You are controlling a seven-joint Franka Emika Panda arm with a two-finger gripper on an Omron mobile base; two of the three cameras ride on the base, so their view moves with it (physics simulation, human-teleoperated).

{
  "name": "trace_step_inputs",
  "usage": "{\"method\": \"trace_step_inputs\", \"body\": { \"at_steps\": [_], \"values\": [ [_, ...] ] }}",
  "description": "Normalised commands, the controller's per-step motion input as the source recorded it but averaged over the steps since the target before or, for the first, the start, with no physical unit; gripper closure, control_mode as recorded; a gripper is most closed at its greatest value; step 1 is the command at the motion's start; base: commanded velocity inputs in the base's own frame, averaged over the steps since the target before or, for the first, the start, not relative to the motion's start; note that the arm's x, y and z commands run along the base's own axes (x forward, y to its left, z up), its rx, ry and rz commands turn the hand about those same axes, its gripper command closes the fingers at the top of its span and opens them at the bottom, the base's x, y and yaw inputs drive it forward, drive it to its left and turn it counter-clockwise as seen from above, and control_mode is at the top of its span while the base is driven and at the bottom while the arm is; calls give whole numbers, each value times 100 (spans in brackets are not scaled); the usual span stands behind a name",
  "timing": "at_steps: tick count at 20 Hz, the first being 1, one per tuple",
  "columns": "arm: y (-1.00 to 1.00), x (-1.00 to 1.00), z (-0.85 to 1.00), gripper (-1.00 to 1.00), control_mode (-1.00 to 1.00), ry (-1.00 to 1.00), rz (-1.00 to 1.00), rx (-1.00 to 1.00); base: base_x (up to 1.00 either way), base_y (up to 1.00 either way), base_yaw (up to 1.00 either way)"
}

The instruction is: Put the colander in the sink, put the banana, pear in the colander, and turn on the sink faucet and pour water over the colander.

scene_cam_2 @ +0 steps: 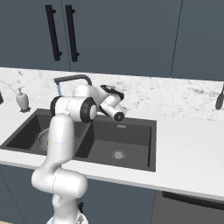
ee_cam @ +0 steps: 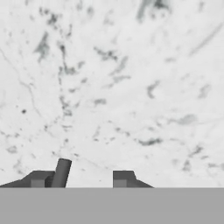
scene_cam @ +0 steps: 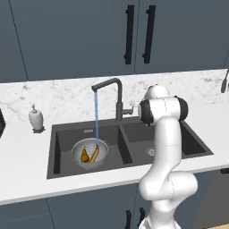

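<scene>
Left base view shows the colander (scene_cam: 90,153) in the sink's (scene_cam: 58,147) left basin holding the banana (scene_cam: 95,154) and pear (scene_cam: 84,155) under the faucet's (scene_cam: 117,96) stream, while the empty gripper (ee_cam: 82,178), fingers apart, sits by the lever (ee_cam: 61,173).

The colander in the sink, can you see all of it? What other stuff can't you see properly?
- Colander, right base view: mostly hidden behind the robot's arm; the fruit inside is covered.
- Pear and banana, left base view: too small to show detail.
- Sink faucet, left base view: its side lever is partly hidden by the arm.
- Dark thing on the counter, right base view: cut off by the edge.
</scene>
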Motion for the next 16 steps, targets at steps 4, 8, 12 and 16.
{"method": "trace_step_inputs", "body": {
  "at_steps": [4, 8, 12, 16],
  "values": [
    [-71, 0, -29, 100, -100, 5, -4, 1, 0, 0, 0],
    [-65, -23, -10, 100, -100, 2, -2, 5, 0, 0, 0],
    [-46, -71, 25, 100, -100, -11, -1, 11, 0, 0, 0],
    [-26, -86, 49, 100, -100, -20, 0, 13, 0, 0, 0]
  ]
}}
